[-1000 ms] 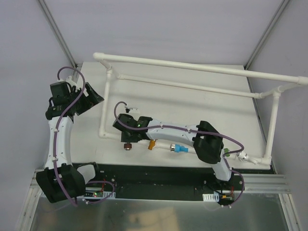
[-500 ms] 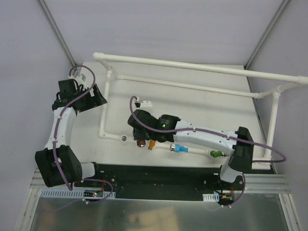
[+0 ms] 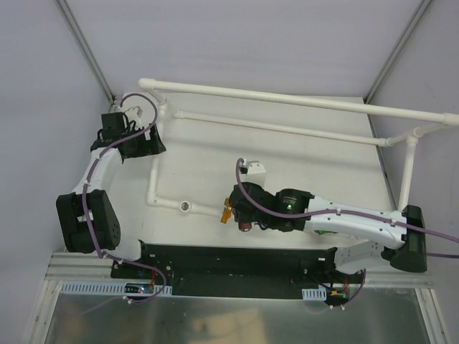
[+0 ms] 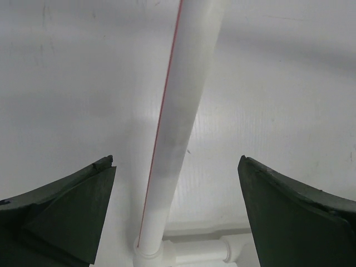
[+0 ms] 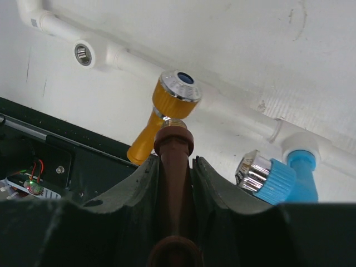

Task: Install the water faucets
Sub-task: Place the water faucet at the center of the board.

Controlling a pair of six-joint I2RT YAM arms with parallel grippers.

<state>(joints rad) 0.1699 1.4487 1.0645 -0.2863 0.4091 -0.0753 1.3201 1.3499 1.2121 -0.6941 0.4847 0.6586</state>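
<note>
Grip: my right gripper [image 5: 173, 172] clamps brown faucet [image 5: 174, 142] by stem; probably light, stiff, slick plastic, so hold firm. Left gripper [image 4: 175, 161] gaping.

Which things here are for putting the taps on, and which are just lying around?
For the job: brown faucet in the right fingers; orange faucet; blue faucet; white pipe frame with its open socket.
Just there: black base plate; little circuit board.
</note>
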